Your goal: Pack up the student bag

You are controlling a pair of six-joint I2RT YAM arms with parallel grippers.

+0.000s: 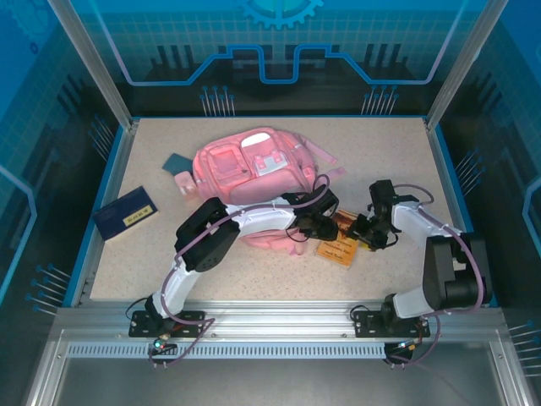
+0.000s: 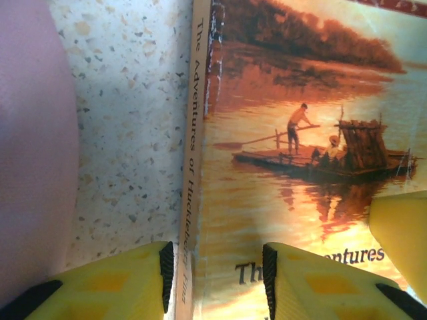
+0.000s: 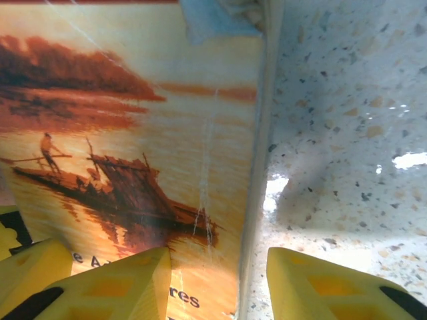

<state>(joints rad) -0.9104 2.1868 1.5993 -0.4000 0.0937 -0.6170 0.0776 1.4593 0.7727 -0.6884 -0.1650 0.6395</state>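
The student bag (image 1: 254, 165), a pink backpack, lies flat in the middle of the table. Just in front of it to the right lies an orange paperback (image 1: 338, 244), cover up, with a raft picture (image 2: 320, 157). My left gripper (image 1: 317, 224) hangs over the book's left edge. Its jaws (image 2: 215, 267) stand apart astride the spine (image 2: 193, 133), one finger over the table, the other over the cover. My right gripper (image 1: 368, 233) is at the book's right edge (image 3: 257, 167), and its jaws (image 3: 220, 273) are also apart, one finger each side of that edge.
A dark blue book (image 1: 127, 211) lies at the left of the table, near the blue rail. A small teal item (image 1: 176, 162) and a small pink item (image 1: 183, 182) sit beside the bag's left side. Speckled tabletop (image 3: 347, 133) shows to the right of the paperback.
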